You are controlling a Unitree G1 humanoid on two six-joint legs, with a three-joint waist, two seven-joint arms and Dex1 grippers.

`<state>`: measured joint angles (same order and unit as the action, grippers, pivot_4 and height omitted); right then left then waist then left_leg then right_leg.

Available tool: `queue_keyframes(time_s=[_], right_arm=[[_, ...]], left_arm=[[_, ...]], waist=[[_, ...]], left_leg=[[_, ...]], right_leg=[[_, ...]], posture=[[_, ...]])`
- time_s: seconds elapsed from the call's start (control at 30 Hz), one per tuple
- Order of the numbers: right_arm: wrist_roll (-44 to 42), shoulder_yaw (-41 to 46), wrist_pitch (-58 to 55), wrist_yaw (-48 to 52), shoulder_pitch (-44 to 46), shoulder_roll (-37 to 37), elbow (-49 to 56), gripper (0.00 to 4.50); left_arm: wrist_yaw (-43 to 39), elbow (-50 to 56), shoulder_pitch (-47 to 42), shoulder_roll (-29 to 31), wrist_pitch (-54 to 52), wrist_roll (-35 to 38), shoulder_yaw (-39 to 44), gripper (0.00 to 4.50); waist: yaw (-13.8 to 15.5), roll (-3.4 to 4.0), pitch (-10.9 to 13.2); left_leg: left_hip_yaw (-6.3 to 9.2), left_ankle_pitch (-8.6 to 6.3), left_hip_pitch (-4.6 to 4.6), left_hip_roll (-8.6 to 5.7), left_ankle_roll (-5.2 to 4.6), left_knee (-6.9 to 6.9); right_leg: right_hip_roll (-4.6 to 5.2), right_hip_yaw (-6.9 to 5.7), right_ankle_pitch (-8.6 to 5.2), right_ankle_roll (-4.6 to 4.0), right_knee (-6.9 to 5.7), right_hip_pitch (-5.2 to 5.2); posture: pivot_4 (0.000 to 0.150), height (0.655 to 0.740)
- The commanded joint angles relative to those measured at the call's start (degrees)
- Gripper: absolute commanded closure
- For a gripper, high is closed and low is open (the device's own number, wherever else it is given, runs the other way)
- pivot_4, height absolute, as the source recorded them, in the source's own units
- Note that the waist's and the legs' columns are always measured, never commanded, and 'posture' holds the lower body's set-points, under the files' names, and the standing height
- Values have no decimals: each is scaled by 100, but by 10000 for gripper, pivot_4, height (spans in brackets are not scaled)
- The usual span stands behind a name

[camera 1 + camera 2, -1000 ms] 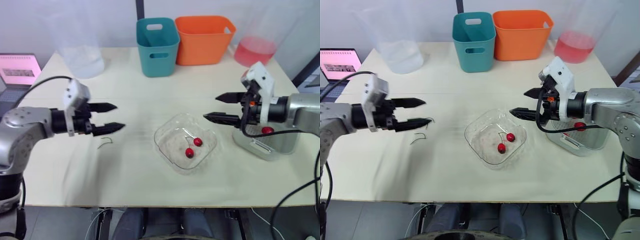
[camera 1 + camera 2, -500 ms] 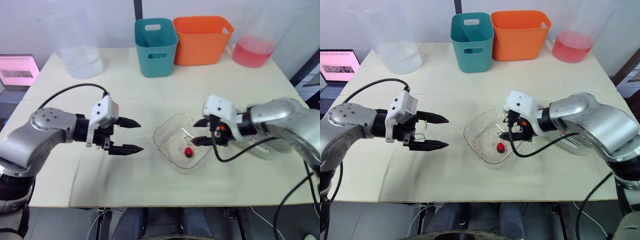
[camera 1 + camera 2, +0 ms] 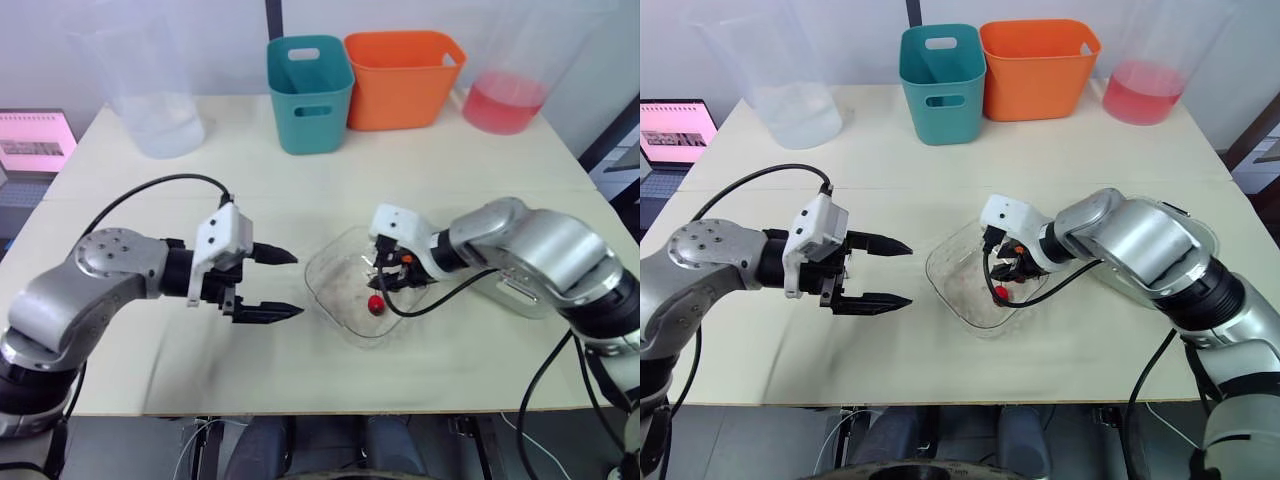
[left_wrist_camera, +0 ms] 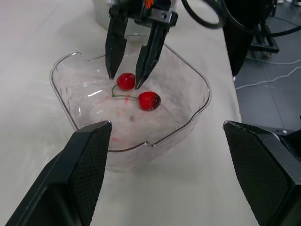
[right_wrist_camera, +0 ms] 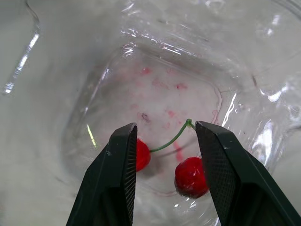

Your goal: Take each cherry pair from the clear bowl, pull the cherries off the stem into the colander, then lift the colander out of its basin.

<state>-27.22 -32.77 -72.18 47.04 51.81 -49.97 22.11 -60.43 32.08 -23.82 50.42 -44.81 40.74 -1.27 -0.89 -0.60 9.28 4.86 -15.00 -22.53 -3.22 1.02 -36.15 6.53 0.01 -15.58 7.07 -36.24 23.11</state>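
Note:
The clear bowl (image 3: 322,272) sits mid-table and holds one cherry pair (image 4: 149,100) joined by a green stem. My right gripper (image 3: 384,279) reaches down into the bowl, open. Its two fingers stand either side of the stem (image 5: 170,140), with one cherry (image 5: 142,154) against one finger and the other cherry (image 5: 190,176) between them. My left gripper (image 3: 297,284) hovers open and empty just left of the bowl, pointing at it. The clear basin with the colander (image 3: 527,298) lies to the right, mostly hidden behind my right arm.
A teal bin (image 3: 307,90) and an orange bin (image 3: 404,78) stand at the back centre. A clear container of pink liquid (image 3: 505,100) is at the back right, a clear jug of water (image 3: 160,110) at the back left. A laptop (image 3: 35,140) sits off the left edge.
My right gripper has swung left from beside the basin and dropped into the bowl around the cherry pair. My left gripper has moved right, up to the bowl.

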Motion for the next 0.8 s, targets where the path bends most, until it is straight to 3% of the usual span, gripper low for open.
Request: queue_keyframes(time_s=[0.03,0.53,0.63,0.73,0.8], right_arm=[[283,-112,149,-3,122,76,123,23896],[1363,-751,589,17,2,218,110,23896],[1484,-784,606,26,-48,254,107,32164],[1636,-859,663,57,-67,253,107,44629],[1692,-870,694,95,-65,264,110,44629]], left_arm=[[110,180,-5,-29,-19,108,66,4892],[372,274,-25,-196,-22,193,61,4892],[402,267,-43,-237,-9,192,70,4892],[456,240,-111,-311,13,194,77,4892],[480,231,-148,-348,3,193,70,4892]], waist=[[6,0,0],[5,0,0],[5,0,0],[7,0,0],[7,0,0]], left_leg=[[0,0,0,0,0,0],[1,2,0,-2,3,0],[1,2,0,-2,3,0],[0,2,0,-2,4,0],[0,2,0,-2,4,-1]], right_leg=[[0,0,0,0,0,0],[0,0,0,0,0,0],[0,0,0,0,0,0],[0,0,0,0,0,0],[0,0,0,0,0,0]], posture=[[1500,7400],[1500,7400],[1500,7400],[1500,7400],[1500,7400]])
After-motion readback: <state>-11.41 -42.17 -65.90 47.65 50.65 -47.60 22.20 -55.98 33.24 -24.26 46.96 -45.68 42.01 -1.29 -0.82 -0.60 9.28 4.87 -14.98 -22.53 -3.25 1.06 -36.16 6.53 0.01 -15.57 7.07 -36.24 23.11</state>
